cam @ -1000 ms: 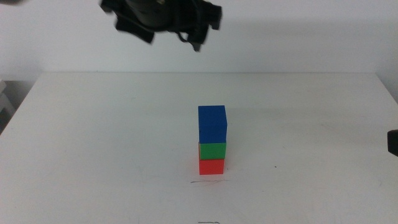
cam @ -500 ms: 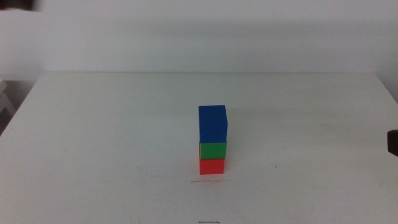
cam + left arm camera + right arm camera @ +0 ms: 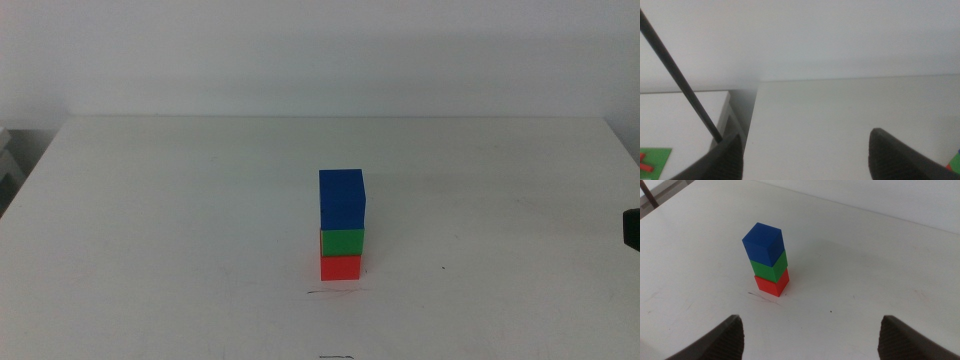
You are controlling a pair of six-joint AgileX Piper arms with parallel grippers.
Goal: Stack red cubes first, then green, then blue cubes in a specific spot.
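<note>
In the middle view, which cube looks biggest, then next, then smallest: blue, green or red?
1. blue cube, clearly the largest.
2. green cube and red cube look about the same, so no ranking between them.

I see the white table [image 3: 180, 220] carrying the red cube [image 3: 340, 267] directly, just behind the thin dark line [image 3: 335, 292] drawn on it.
</note>
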